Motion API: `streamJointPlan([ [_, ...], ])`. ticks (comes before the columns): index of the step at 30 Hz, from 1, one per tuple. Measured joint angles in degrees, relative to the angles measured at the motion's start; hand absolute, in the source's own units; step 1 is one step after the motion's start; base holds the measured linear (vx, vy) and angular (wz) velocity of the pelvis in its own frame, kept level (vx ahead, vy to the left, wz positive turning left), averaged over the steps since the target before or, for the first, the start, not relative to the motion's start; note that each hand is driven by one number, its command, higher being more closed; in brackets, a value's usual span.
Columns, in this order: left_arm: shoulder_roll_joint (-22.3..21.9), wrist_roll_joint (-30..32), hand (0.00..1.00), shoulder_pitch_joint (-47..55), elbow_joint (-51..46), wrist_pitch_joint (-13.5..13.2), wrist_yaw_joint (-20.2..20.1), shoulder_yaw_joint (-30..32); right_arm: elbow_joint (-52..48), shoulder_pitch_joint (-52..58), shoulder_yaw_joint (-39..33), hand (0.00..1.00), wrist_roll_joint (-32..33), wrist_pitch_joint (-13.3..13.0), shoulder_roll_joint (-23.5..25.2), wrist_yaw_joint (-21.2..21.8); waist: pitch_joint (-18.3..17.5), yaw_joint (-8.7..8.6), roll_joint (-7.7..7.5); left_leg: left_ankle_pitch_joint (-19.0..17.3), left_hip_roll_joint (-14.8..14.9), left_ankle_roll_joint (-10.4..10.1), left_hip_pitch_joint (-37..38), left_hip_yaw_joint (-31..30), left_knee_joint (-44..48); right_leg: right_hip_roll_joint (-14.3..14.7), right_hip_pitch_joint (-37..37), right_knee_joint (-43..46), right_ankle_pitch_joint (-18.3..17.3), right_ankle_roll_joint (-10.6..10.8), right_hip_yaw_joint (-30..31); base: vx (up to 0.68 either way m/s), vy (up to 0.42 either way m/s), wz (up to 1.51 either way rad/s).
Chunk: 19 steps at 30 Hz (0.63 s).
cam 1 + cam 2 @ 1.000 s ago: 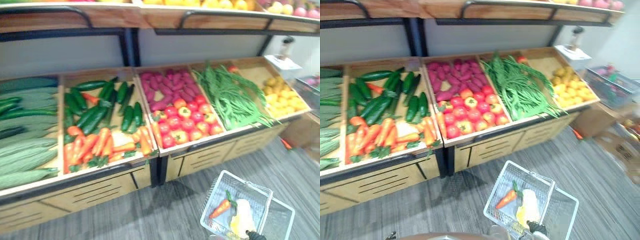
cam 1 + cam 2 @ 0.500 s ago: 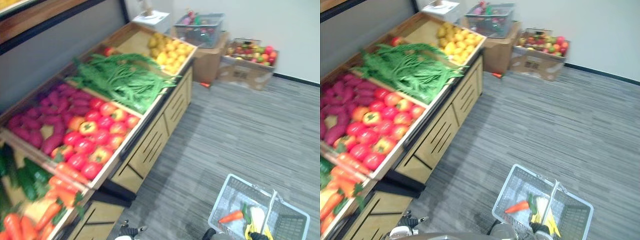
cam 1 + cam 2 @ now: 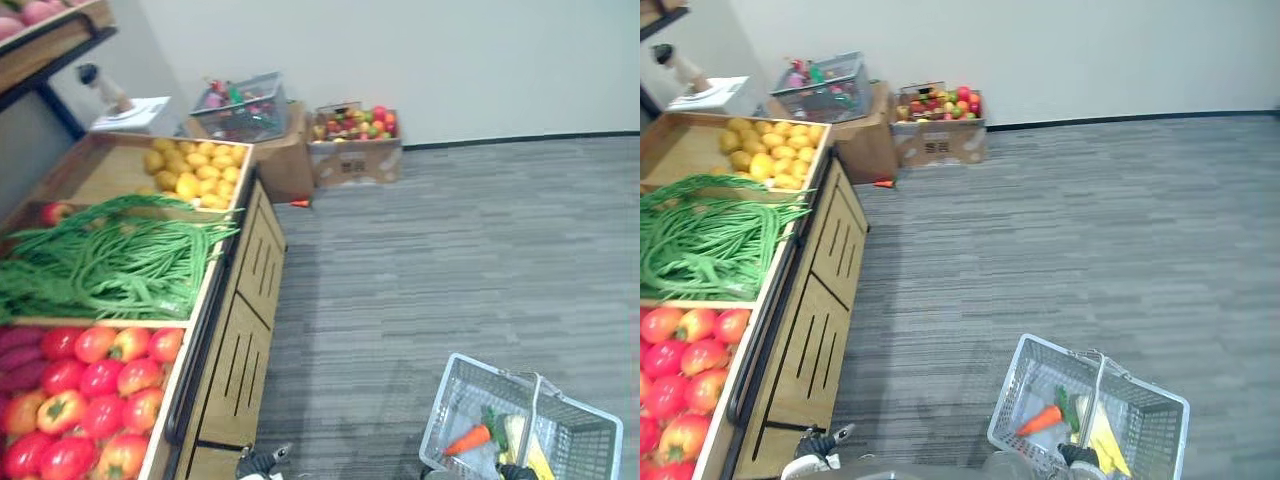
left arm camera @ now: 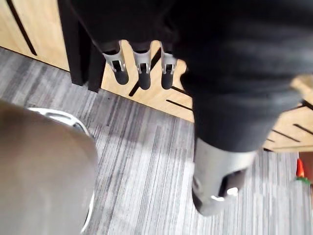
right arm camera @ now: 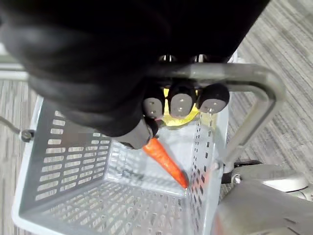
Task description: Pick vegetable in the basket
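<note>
A grey plastic basket [image 3: 447, 398] hangs low at my right side over the floor. In it lie an orange carrot [image 3: 467, 439] with a green top and a yellow vegetable [image 3: 535, 457] next to it. My right hand [image 5: 180, 102] is shut on the basket's grey handle [image 5: 234, 74], fingers curled round the bar, with the carrot [image 5: 164, 159] below them. My left hand [image 4: 142, 68] hangs open and holds nothing, close to the wooden front of the display stand. It also peeks in at the lower edge of the left eye view [image 3: 262, 462].
The wooden display stand [image 3: 245, 330] runs along my left with bins of tomatoes [image 3: 90, 380], green beans [image 3: 110, 265] and yellow fruit [image 3: 195, 170]. Cardboard boxes of fruit [image 3: 355, 140] and a wire basket [image 3: 240, 105] stand by the far wall. Grey carpet [image 3: 450, 250] stretches ahead and right.
The camera has swung to the right: the cucumber and carrot bins have left the picture, and the wall and boxes have come in. The basket stays in my right hand.
</note>
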Motion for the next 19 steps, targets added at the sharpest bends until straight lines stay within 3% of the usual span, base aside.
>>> streamJointPlan([
  [2, 1.6, -0.16, 0.0, -0.04, -0.1, -0.67, -0.36, 0.15, 0.06, 0.19, 0.63, 1.0, 0.06, -0.28, 1.46, 0.03, -0.04, 0.3, -2.94, -0.39, -2.44, 1.16, -0.03, 3.01, -0.75, -2.43, -0.72, -1.36, 2.05, 0.25, 1.74, 0.06, 0.259, -0.38],
  [4, 2.52, -0.01, 0.0, 0.24, 0.16, -0.72, -0.37, 0.05, 0.0, 0.06, 1.4, 1.0, 0.02, -0.73, 1.95, 0.07, -0.59, 0.38, -3.84, -0.44, -4.13, 1.8, 1.2, 4.41, -2.35, -3.62, -1.0, -2.13, 3.34, 0.5, 2.75, 0.06, 0.2, -0.36],
  [8, 2.89, 0.33, 0.0, 0.14, 1.73, -0.94, -0.56, -0.22, 0.01, 0.33, 1.47, 1.0, -0.5, -1.02, 2.39, 0.12, -1.33, 0.39, -3.48, -0.37, -5.91, 2.06, 3.54, 6.18, -4.68, -4.3, -0.87, -2.6, 3.84, 1.26, 2.87, 0.11, 0.098, -0.29],
  [12, 3.11, 0.72, 0.0, 0.14, 2.55, -1.04, -1.55, -1.55, 0.04, 0.3, 1.58, 1.0, -0.64, -0.86, 2.26, 0.3, -1.79, 0.42, -2.18, -0.36, -5.05, 2.06, 5.98, 5.92, -5.35, -3.09, 0.01, -2.52, 3.9, 1.31, 2.78, 0.14, -0.025, -0.29],
  [19, 2.73, 1.08, 0.0, -0.52, 3.77, -1.29, -3.49, -4.68, 0.21, 0.49, 3.84, 1.0, -1.03, -0.8, 1.43, 1.63, -2.12, 0.4, -2.38, -0.52, -4.4, 1.85, 7.28, 5.63, -5.65, -2.43, 1.26, -3.26, 3.9, 1.3, 0.16, 0.04, -0.049, -0.06],
])
